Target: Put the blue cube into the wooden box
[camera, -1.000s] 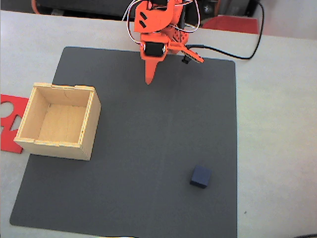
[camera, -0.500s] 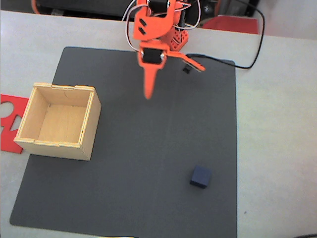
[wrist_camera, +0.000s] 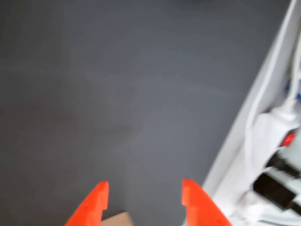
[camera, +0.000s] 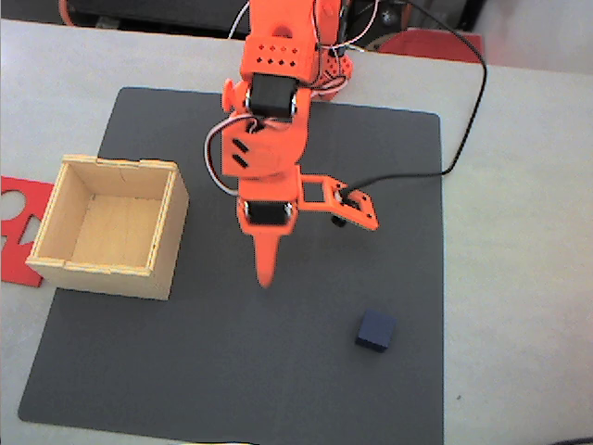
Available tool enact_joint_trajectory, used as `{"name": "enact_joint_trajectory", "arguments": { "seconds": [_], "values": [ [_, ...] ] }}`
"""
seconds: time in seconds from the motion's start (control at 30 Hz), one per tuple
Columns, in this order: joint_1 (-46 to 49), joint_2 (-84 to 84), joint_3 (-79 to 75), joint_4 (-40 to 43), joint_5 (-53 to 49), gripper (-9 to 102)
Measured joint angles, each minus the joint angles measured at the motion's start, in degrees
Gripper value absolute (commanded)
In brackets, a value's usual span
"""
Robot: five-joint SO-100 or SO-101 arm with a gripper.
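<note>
In the fixed view the blue cube (camera: 375,330) lies on the dark mat (camera: 185,371), at its lower right. The wooden box (camera: 111,225) stands open-topped at the mat's left edge, with nothing inside. My orange gripper (camera: 315,247) hangs over the middle of the mat, between box and cube, up and to the left of the cube. It is open, one finger pointing down the picture and the wrist camera's mount sticking out to the right. The wrist view shows the gripper (wrist_camera: 143,190) with its two orange fingertips (wrist_camera: 99,194) apart over bare mat.
A flat red cutout sheet (camera: 18,227) lies left of the box on the pale table (camera: 519,232). A black cable (camera: 463,139) loops over the mat's upper right. In the wrist view, white cables and a plug block (wrist_camera: 275,155) sit beyond the mat's right edge.
The arm has reached out from the mat's far edge toward its middle, bringing the open gripper closer to the cube. Cube and box have not moved.
</note>
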Motion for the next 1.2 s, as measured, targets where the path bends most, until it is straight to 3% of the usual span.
{"name": "enact_joint_trajectory", "arguments": {
  "seconds": [0.33, 0.63, 0.9, 1.2],
  "values": [
    [-8.3, -8.3, -8.9, -3.9, -10.2, 21],
    [-14.3, -10.6, -8.9, -8.1, -11.2, 26],
    [-15.6, -12.6, -9.1, -9.5, -18.6, 28],
    [-13.4, -18.1, -9.3, -13.7, -20.2, 27]
  ]
}}
